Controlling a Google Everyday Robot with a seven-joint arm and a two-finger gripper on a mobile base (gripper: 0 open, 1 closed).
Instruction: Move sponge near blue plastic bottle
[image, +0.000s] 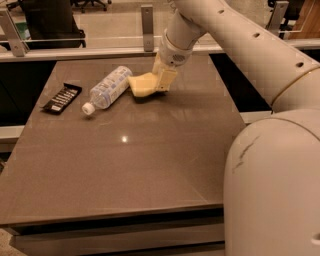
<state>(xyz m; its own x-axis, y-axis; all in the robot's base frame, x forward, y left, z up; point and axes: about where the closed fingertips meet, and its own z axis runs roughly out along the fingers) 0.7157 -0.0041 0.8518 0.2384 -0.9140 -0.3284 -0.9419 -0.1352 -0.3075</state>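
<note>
fingers of the gripper are being clamped on the sponge, upper centre of the frame, just beside the blue plastic bottle.

One camera, high beside the arm, looking down across the table — end effector far-centre.

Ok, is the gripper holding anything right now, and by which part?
The gripper, at the far side of the table, grips the sponge by its end away from the blue plastic bottle.
</note>
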